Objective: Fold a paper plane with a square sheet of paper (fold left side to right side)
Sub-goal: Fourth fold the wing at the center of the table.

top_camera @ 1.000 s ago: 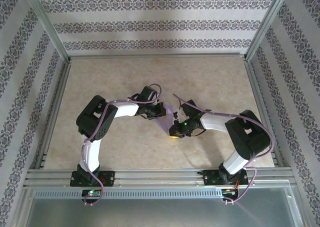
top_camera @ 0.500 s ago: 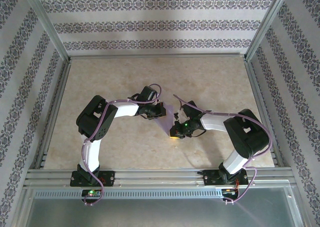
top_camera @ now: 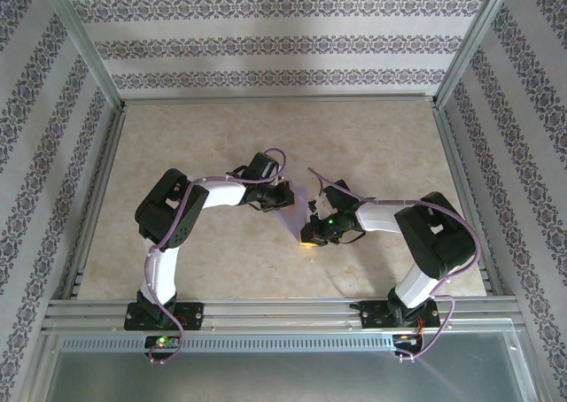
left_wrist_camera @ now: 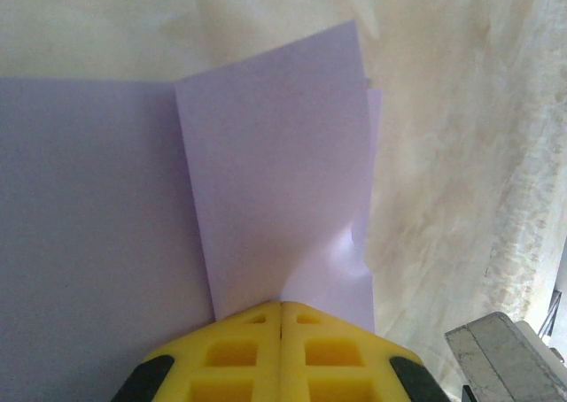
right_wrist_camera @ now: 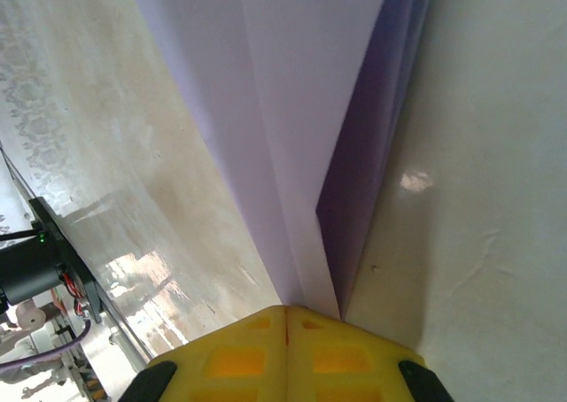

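We see the purple paper (top_camera: 298,209) lying near the middle of the table (top_camera: 381,145), right between our two arms. It is not a flat square. In the left wrist view one flap (left_wrist_camera: 275,163) lies folded over the rest, and in the right wrist view we see a few layers stacked up, with a dark gap under the top one. The left claw (left_wrist_camera: 282,306) comes at the paper from the left and the right claw (right_wrist_camera: 286,310) from the near right. We think each one pins its own side down, so the thin sheet cannot slide or spring open while a fold is pressed flat. Both claws have their yellow fingers squeezed tight together, with no gap between them. The tip of the left claw touches the folded flap, and the tip of the right claw touches the paper at its pointed end. We cannot tell if a layer is pinched between the fingers or if the closed tips just push down on it.
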